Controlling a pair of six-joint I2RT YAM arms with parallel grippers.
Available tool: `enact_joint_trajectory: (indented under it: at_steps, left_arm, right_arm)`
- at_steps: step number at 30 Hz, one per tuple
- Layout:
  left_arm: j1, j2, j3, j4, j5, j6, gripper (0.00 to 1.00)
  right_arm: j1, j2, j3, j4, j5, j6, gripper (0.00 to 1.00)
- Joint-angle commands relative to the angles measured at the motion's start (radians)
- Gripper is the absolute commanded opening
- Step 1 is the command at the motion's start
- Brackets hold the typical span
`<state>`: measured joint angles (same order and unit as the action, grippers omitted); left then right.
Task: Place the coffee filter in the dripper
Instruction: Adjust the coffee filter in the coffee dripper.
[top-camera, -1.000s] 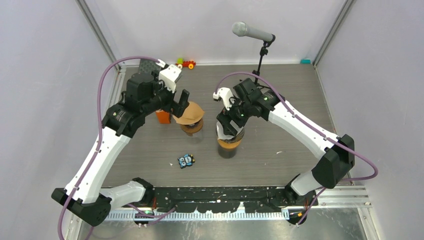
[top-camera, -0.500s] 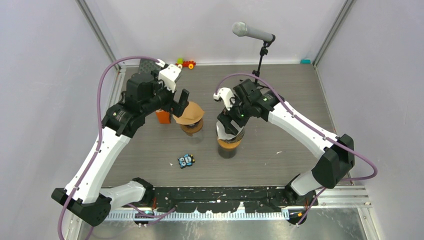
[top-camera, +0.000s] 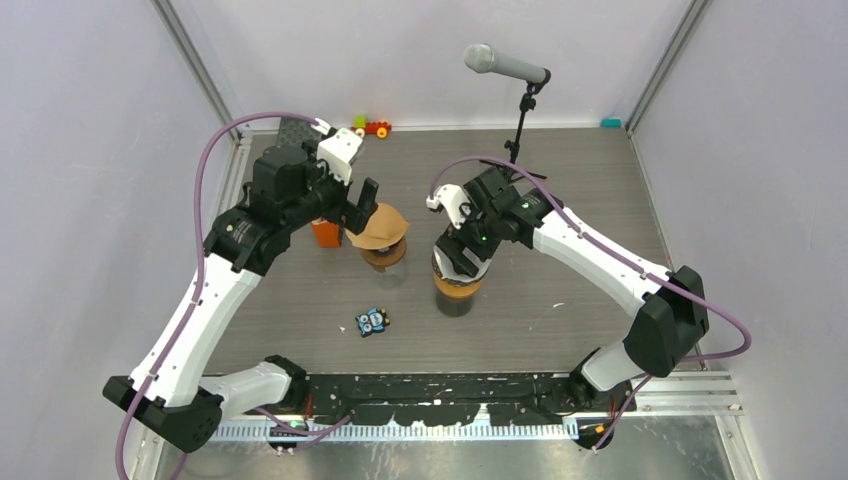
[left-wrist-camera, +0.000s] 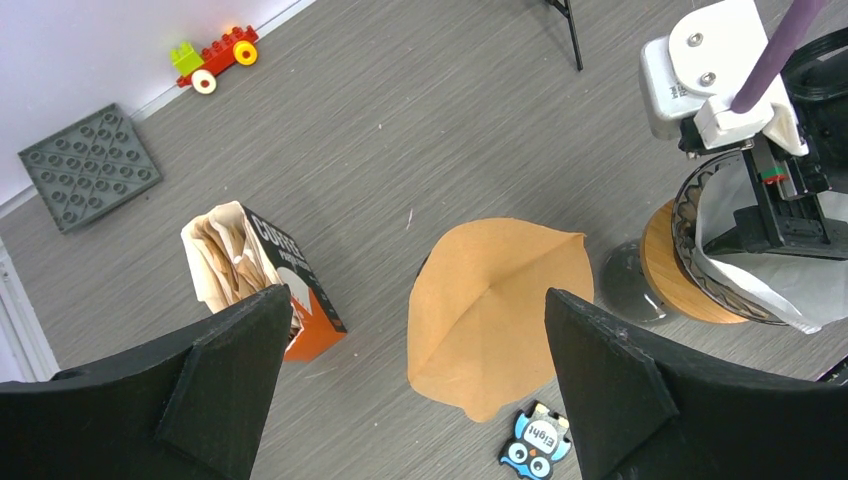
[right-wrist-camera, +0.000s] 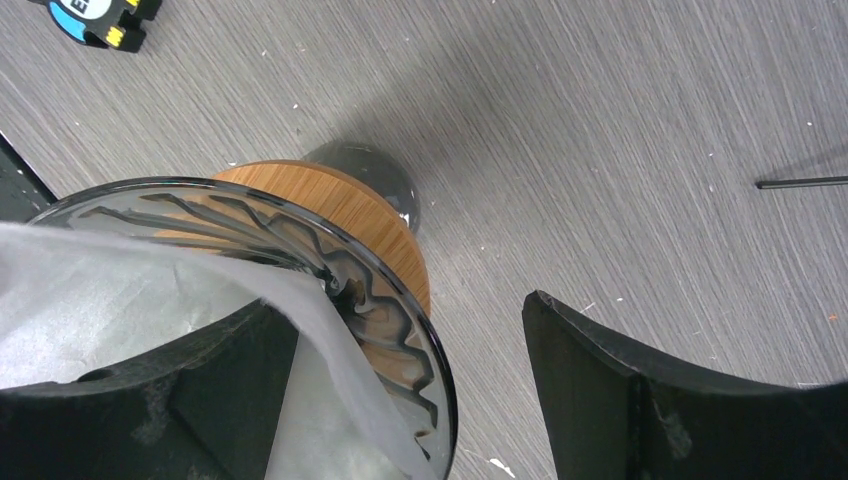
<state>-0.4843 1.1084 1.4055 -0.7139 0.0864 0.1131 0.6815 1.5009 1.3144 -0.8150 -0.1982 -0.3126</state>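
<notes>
A brown coffee filter (top-camera: 380, 226) (left-wrist-camera: 495, 310) lies spread over a dark vessel (top-camera: 386, 256) that it mostly hides. My left gripper (top-camera: 360, 212) (left-wrist-camera: 418, 300) hangs open above its left edge and holds nothing. To the right stands a glass dripper (top-camera: 457, 283) (right-wrist-camera: 400, 300) on a wooden collar (right-wrist-camera: 345, 205), with a white filter (right-wrist-camera: 120, 290) (left-wrist-camera: 770, 285) inside. My right gripper (top-camera: 462, 256) (right-wrist-camera: 400, 305) is open and straddles the dripper's rim. One finger sits inside against the white paper and the other stays outside.
An orange box of filters (top-camera: 325, 233) (left-wrist-camera: 270, 280) stands left of the brown filter. A blue owl tile (top-camera: 372, 321) (left-wrist-camera: 535, 440) lies in front. A microphone stand (top-camera: 518, 120), a grey baseplate (left-wrist-camera: 90, 165) and a toy car (top-camera: 372, 127) are at the back.
My right wrist has shifted slightly down and left over the glass dripper. The left arm and the brown filter have not moved.
</notes>
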Motion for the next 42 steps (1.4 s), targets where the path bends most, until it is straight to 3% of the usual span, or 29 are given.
enact_joint_trajectory:
  at_steps: [1, 16, 29, 42]
  left_arm:
    - [0.003, -0.021, -0.005, 0.046, -0.013, 0.002, 1.00]
    - [0.003, -0.022, -0.009, 0.045, -0.007, 0.002, 1.00]
    - [0.003, -0.018, -0.006, 0.045, -0.007, 0.011, 1.00]
    - [0.003, -0.019, -0.011, 0.049, -0.010, 0.017, 1.00]
  right_arm:
    - [0.014, -0.017, -0.011, 0.047, 0.039, -0.011, 0.86]
    - [0.030, -0.019, -0.028, 0.055, 0.078, -0.017, 0.86]
    - [0.030, -0.038, 0.104, -0.021, 0.047, 0.004, 0.87]
    - [0.029, -0.074, 0.137, -0.060, 0.053, 0.005, 0.87]
